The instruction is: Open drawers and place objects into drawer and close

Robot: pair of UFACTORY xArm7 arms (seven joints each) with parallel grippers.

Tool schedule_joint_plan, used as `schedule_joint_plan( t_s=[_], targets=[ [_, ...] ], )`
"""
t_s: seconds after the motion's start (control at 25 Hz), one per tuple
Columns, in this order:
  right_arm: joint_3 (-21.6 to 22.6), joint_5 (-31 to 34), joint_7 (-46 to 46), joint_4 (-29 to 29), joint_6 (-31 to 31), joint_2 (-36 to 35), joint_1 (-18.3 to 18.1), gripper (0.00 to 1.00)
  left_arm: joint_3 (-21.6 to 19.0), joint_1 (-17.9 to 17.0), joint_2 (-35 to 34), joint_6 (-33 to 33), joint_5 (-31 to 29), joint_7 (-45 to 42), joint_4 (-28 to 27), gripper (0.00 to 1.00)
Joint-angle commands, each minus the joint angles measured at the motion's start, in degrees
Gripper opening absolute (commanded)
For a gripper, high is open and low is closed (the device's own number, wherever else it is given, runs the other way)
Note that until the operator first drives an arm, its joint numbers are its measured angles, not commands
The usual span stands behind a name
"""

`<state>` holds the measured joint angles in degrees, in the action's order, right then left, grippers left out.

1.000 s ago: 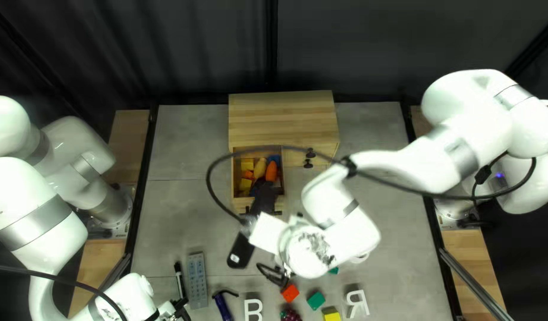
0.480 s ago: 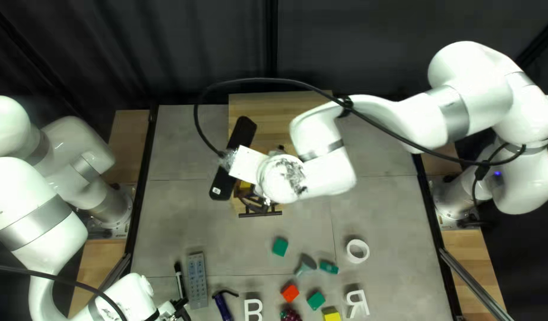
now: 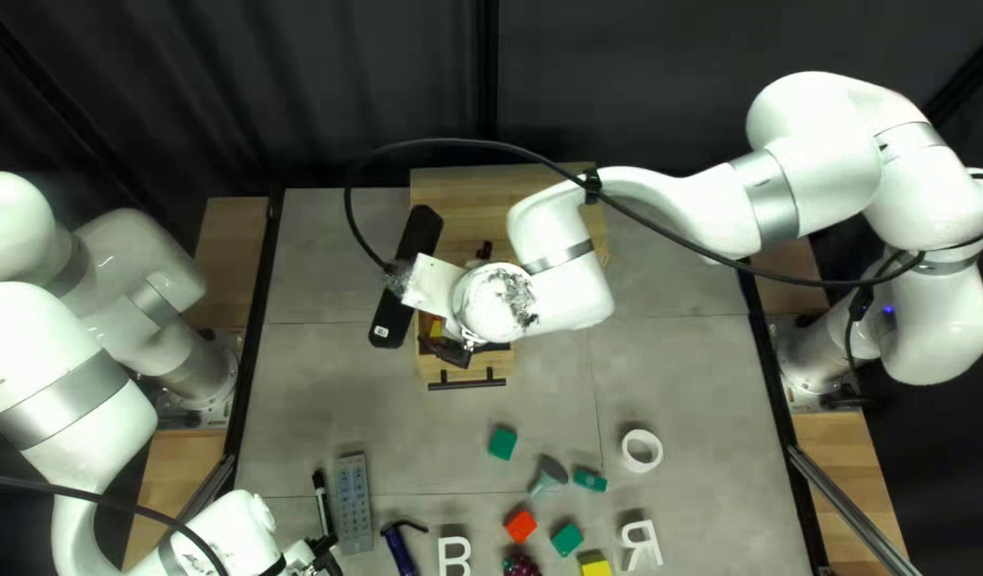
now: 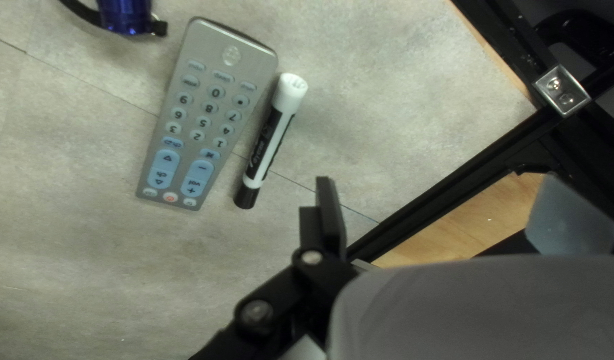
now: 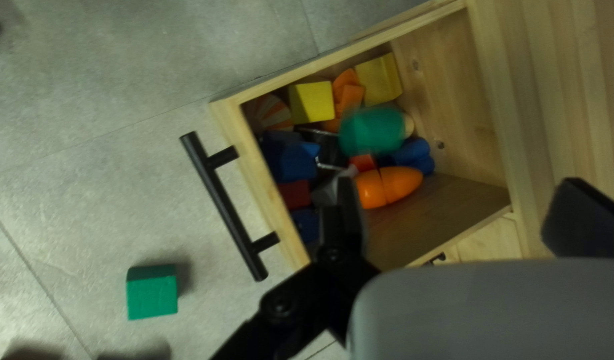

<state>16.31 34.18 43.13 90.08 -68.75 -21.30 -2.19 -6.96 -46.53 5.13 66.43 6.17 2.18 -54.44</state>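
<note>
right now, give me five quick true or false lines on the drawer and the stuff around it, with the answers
1. The drawer is open. True.
2. The white roll lies in the drawer. False: the white roll is on the table.
3. An orange toy lies inside the drawer. True.
4. The marker lies on top of the remote. False: the marker lies beside the remote, on the table.
5. The right arm's fingers are shut. False: the fingers stand well apart.
</note>
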Motion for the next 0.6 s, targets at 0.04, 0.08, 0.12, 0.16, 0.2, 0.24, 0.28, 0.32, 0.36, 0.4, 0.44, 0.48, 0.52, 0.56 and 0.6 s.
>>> schedule_joint_plan(
  t_s=[0.04,0.08,0.12,0.16,0.2,0.24,0.28,0.32,0.36,0.4,0.44,0.48,0.52,0.56,0.6],
  targets=[
    [2.41,-3.89,7.74,1.46,-4.46,-1.66,4.42,1.0,0.0,0.0,0.0,0.0,0.0,0.0,0.0,1.0],
    [2.77,-4.57,9.3,1.71,-4.99,-2.17,5.15,1.0,0.0,0.0,0.0,0.0,0.0,0.0,0.0,1.0],
    [3.26,-5.81,11.54,2.09,-5.69,-2.92,6.1,1.0,0.0,0.0,0.0,0.0,0.0,0.0,0.0,1.0],
    [3.6,-6.33,12.91,1.88,-5.71,-3.17,6.7,1.0,0.0,0.0,0.0,0.0,0.0,0.0,0.0,1.0],
    [3.96,-7.03,14.31,1.52,-5.53,-3.4,7.27,1.0,0.0,0.0,0.0,0.0,0.0,0.0,0.0,1.0],
    [4.54,-7.89,15.95,0.37,-4.67,-3.47,7.84,1.0,0.0,0.0,0.0,0.0,0.0,0.0,0.0,1.0],
    [4.84,-8.2,16.83,-0.7,-3.82,-3.3,8.08,1.0,0.0,0.0,0.0,0.0,0.0,0.0,0.0,1.0],
    [5.29,-8.72,17.95,-2.77,-1.99,-2.89,8.22,1.0,0.0,0.0,0.0,0.0,0.0,0.0,0.0,1.0],
    [5.47,-8.91,18.29,-3.66,-1.14,-2.68,8.16,1.0,0.0,0.0,0.0,0.0,0.0,0.0,0.0,1.0],
    [5.72,-9.16,19.44,-5.85,1.15,-2.55,8.19,1.0,0.0,0.0,0.0,0.0,0.0,0.0,0.0,1.0],
    [5.8,-9.26,20.03,-6.96,2.6,-2.68,8.16,1.0,0.0,0.0,0.0,0.0,0.0,0.0,0.0,1.0],
    [5.81,-9.26,20.44,-7.6,3.58,-2.87,8.14,1.0,0.0,0.0,0.0,0.0,0.0,0.0,0.0,1.0],
    [5.74,-9.1,21.38,-8.62,5.79,-3.69,8.2,1.0,0.0,0.0,0.0,0.0,0.0,0.0,0.0,1.0],
    [5.66,-8.89,21.96,-8.94,7.24,-4.49,8.29,1.0,0.0,0.0,0.0,0.0,0.0,0.0,0.0,1.0],
    [5.59,-8.84,22.16,-9.01,7.91,-4.93,8.32,1.0,0.0,0.0,0.0,0.0,0.0,0.0,0.0,1.0]
  ],
)
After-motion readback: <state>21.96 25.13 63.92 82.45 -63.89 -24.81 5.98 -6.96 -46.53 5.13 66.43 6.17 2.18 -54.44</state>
